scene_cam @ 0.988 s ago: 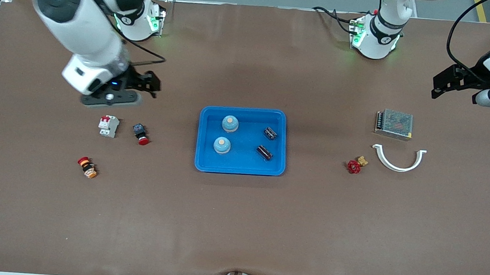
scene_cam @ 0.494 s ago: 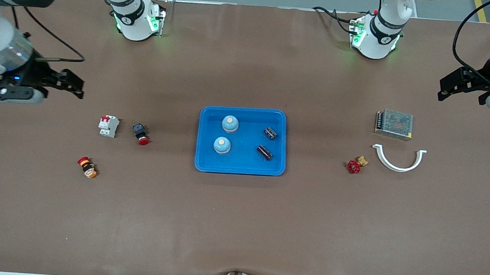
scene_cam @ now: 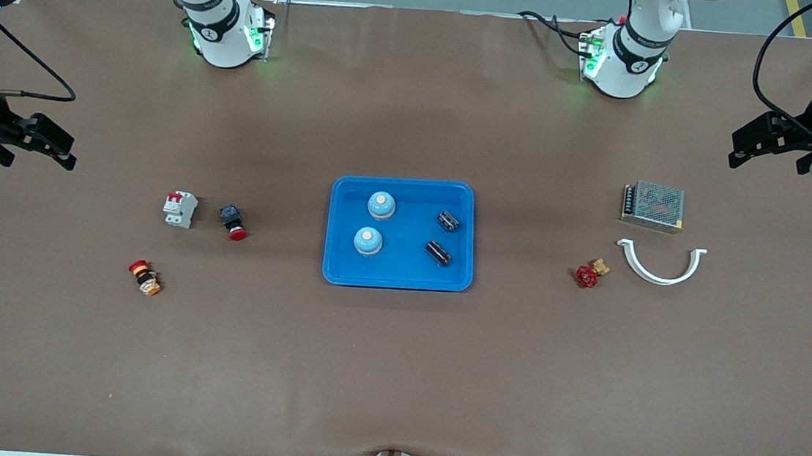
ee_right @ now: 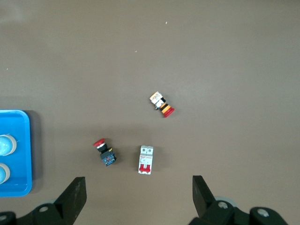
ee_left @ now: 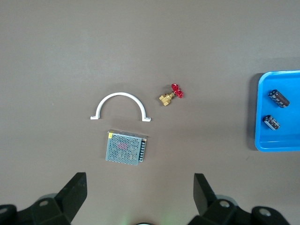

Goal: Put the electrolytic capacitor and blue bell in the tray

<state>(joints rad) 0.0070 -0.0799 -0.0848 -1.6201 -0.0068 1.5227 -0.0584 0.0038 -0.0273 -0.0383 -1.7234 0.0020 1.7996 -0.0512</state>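
The blue tray [scene_cam: 397, 280] lies mid-table. In it stand two blue bells [scene_cam: 381, 204] [scene_cam: 368, 241] and lie two dark electrolytic capacitors [scene_cam: 448, 221] [scene_cam: 437, 253]. My left gripper [scene_cam: 765, 156] hangs open and empty over the table's edge at the left arm's end, well away from the tray. The left wrist view shows its open fingers [ee_left: 76, 194], the tray's rim [ee_left: 281, 146] and both capacitors [ee_left: 279, 98] [ee_left: 272, 123]. My right gripper [scene_cam: 37, 155] hangs open and empty over the right arm's end. The right wrist view shows the tray's corner [ee_right: 18, 187] and both bells [ee_right: 5, 144].
A metal-mesh power supply [scene_cam: 653, 205], a white curved clamp [scene_cam: 660, 268] and a red-handled brass valve [scene_cam: 589, 275] lie toward the left arm's end. A white circuit breaker [scene_cam: 180, 209], a red push button [scene_cam: 233, 222] and a red-and-orange button [scene_cam: 144, 277] lie toward the right arm's end.
The right arm has swung from above the circuit breaker out to its end of the table. The left gripper has drifted slightly outward. The tray's contents have not moved.
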